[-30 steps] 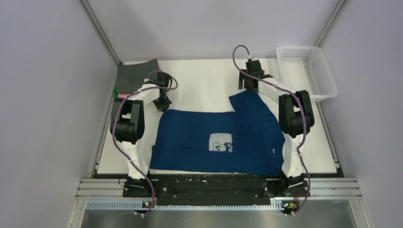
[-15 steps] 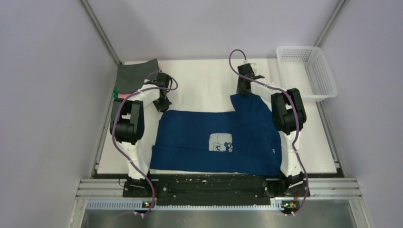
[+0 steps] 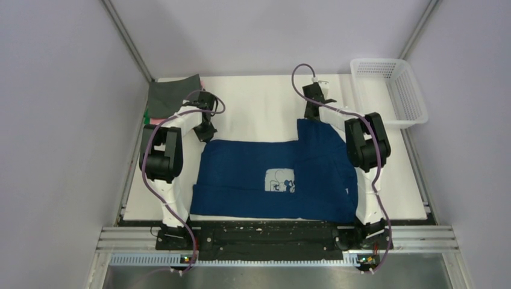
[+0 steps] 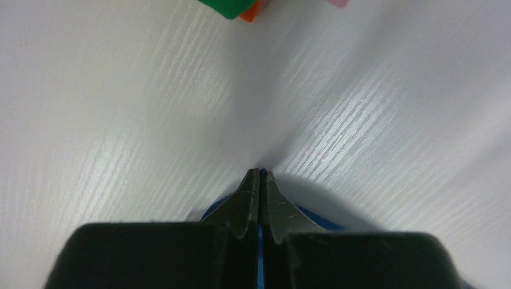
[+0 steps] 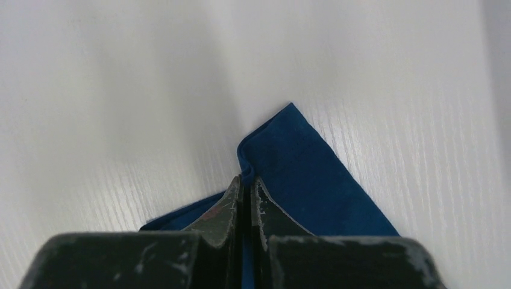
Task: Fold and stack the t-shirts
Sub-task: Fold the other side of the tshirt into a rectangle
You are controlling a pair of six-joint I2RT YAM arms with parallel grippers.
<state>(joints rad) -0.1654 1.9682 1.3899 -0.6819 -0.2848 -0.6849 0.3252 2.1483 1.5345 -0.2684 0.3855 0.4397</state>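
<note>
1. On the white wood-grain table, the large navy blue cloth t-shirt lies spread flat between the two arms. Its small white chest print faces up. On the right side, a blue flap projects toward the far edge.
2. At the far-left corner of that shirt sits the left gripper. The left wrist view shows its fingers pressed fully together with a sliver of blue cloth caught between them.
3. At the tip of the far flap sits the right gripper. Its fingers are closed tight and nip the folded hem of the blue corner.
4. Surroundings:
   - A folded dark grey cloth t-shirt lies at the far-left table corner, near the left gripper.
   - A white plastic mesh basket stands at the far-right corner, apart from the shirt.
   - The black elbow joint of the right arm overlies the shirt's right edge.
5. Limits of view:
   - In the left wrist view, the frame's top edge cuts off a green cloth corner, an orange cloth corner and a pink cloth corner.
   - The gripper body hides most of the blue cloth in that view.
   - The print's design is too small to read.
</note>
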